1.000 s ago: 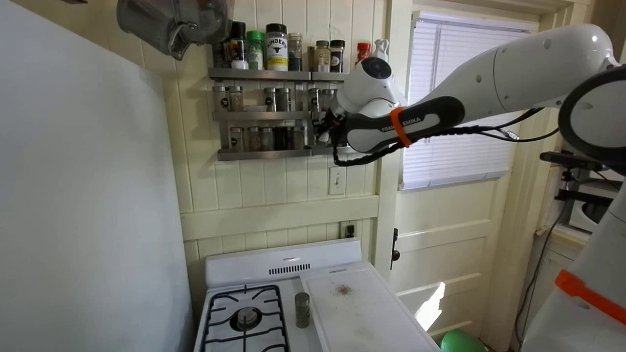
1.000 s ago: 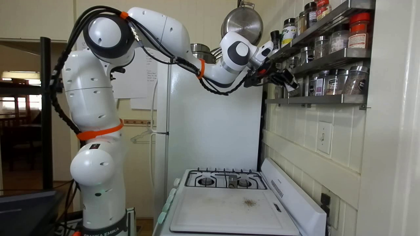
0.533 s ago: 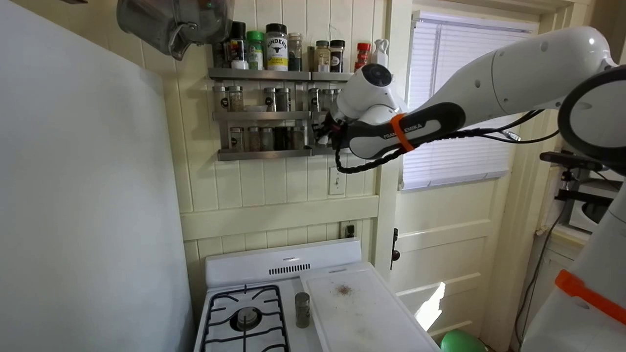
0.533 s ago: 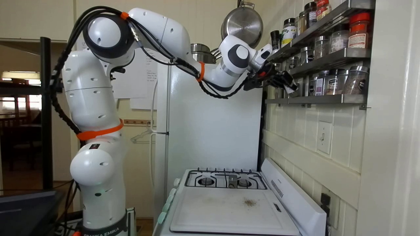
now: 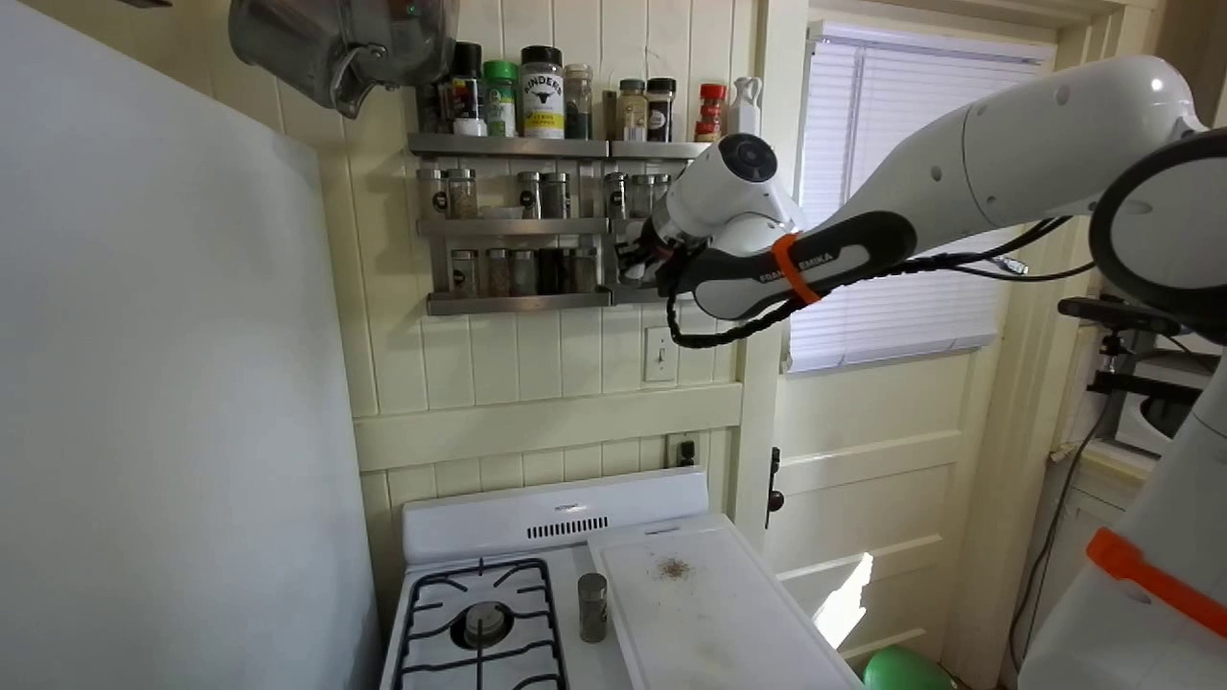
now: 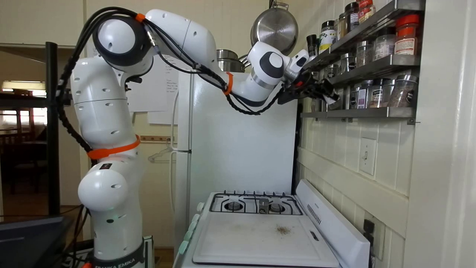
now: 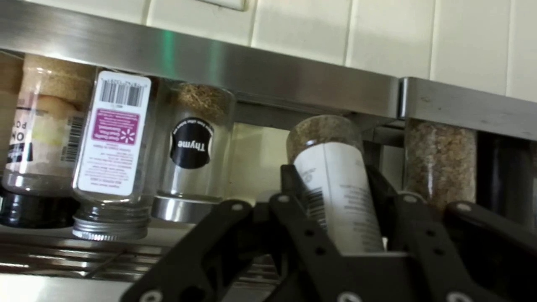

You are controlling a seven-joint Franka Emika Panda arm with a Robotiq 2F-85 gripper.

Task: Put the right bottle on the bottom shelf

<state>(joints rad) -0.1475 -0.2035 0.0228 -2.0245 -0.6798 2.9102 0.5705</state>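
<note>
Right bottle [image 7: 342, 201]: tilted, its base near the rim of the bottom shelf [image 7: 260, 71]; from these angles it is hard to tell whether they touch
Gripper [image 7: 331, 178]: closed around the bottle, holding it
Thyme jar [image 7: 195, 142]: upright on that shelf, near the bottle

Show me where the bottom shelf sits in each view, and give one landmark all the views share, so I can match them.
In an exterior view: bottom shelf just above mid-height, mostly left of centre, partly behind the arm.
In an exterior view: bottom shelf toward the right, just above mid-height.
In the wrist view: bottom shelf sloping across the upper part, the scene upside down.
Shared landmark: the gripper.
</note>
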